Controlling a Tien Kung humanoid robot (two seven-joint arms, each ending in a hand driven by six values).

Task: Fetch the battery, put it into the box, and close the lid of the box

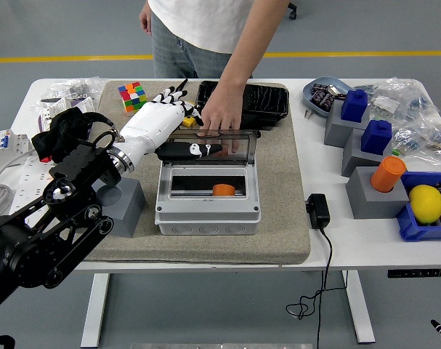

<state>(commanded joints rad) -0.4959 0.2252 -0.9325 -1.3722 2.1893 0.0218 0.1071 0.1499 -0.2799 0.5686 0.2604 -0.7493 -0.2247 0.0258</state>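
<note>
Black-jointed robot arm with a white forearm, and a person in a white top.

The robot hand (178,125) has a white glossy shell over the back and white fingers with black joints, its thumb black with small white marks. Behind the robot hand a ribbed silver wrist collar meets the black arm (57,218), built of chunky links with round joint caps, visible screws and a looping black cable (the caps have silver centres). Beyond the robot hand stands the person (198,29) in a white shirt and blue jeans, with a bare forearm and bare-skinned hand (219,120).
</note>
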